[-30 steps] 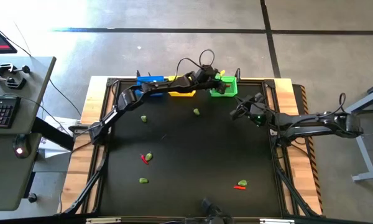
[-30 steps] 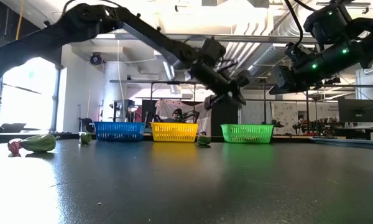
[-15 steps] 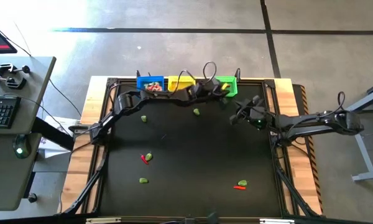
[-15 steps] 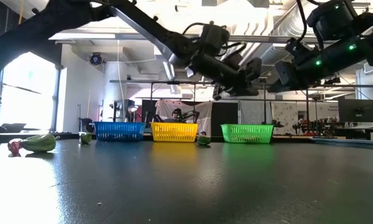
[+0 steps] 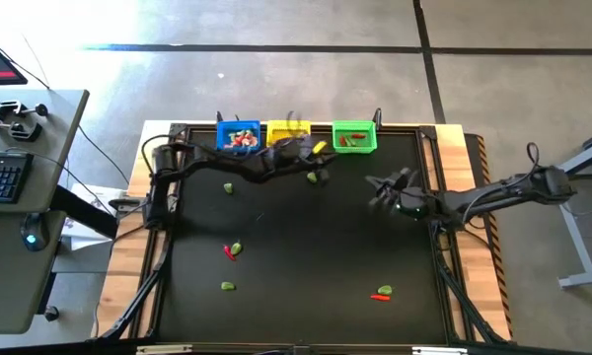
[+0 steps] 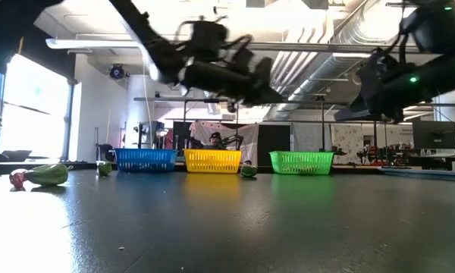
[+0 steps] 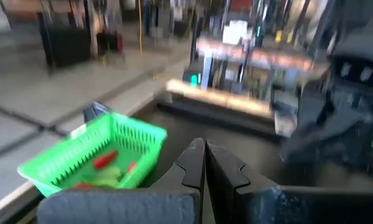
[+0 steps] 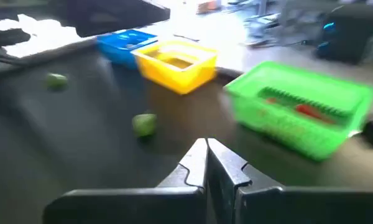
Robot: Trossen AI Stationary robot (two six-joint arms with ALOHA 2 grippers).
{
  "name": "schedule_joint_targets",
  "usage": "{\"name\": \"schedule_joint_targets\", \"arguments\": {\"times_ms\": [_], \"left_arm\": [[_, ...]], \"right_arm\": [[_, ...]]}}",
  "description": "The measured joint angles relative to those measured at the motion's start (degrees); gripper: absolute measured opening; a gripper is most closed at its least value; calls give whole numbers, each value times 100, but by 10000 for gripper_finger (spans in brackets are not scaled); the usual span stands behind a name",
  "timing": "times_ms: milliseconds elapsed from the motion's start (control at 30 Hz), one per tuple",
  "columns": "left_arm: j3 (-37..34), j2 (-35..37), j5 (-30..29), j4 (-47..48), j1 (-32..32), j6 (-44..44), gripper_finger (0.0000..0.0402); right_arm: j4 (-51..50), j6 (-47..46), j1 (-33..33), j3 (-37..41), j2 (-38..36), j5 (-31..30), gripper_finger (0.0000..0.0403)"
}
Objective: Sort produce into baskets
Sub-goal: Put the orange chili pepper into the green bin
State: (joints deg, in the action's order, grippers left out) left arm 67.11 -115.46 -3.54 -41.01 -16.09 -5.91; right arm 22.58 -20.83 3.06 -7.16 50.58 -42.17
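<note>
Left gripper: I see it pinched tight with nothing in it, up in the air in front of the yellow basket.
Right gripper: pinched tight too, nothing in it, out over the right part of the table.
Baskets: blue basket, yellow one and green basket sit in a row at the far edge. The blue one has red and whitish bits in it; the green one has a red bit and a green bit.
Nearest piece: a small green piece lies on the table just in front of the yellow basket (I think it is a round one, so no long side to line up with).
Which way: it lies right under my left gripper, a bit toward me. My right gripper is farther off to the side.
Best arm: I think the left one, since it is almost on top of the piece.
Next move, my guess: I open the left fingers, then go down.
Other pieces: green piece near the left arm; red and green pair; lone green one; red and green pair near the front right.
</note>
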Motion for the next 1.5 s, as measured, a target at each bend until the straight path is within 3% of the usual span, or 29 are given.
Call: {"name": "schedule_joint_targets", "arguments": {"times_ms": [133, 300, 400, 633, 833, 1033, 1367, 1500], "left_arm": [[-1048, 553, 31, -1131, 45, 129, 0], [-1923, 1128, 394, -1469, 136, 315, 0], [-2346, 1484, 663, -1681, 217, 483, 0], [-3132, 2066, 796, -2337, 447, 859, 0], [-3542, 2354, 903, -2617, 489, 924, 0], [-3637, 2359, 1036, -2644, 487, 1106, 0], [-3633, 2359, 1265, -2578, 487, 1217, 0], [-3633, 2359, 1265, -2573, 487, 1217, 0]], "right_arm": [[827, -455, 518, 474, -226, 218, 0], [1167, -613, 1168, 580, -381, 850, 0], [537, -630, 1563, 268, -369, 1069, 0], [-2293, -1450, 2266, -1067, -70, 1021, 0], [-3664, -2076, 2688, -2156, 866, 1728, 0], [-4097, -2813, 3056, -2901, 2089, 2454, 7], [-5240, -3229, 3622, -4591, 3865, 3850, 138], [-5737, -3043, 3866, -5122, 4505, 4329, 164]]}}
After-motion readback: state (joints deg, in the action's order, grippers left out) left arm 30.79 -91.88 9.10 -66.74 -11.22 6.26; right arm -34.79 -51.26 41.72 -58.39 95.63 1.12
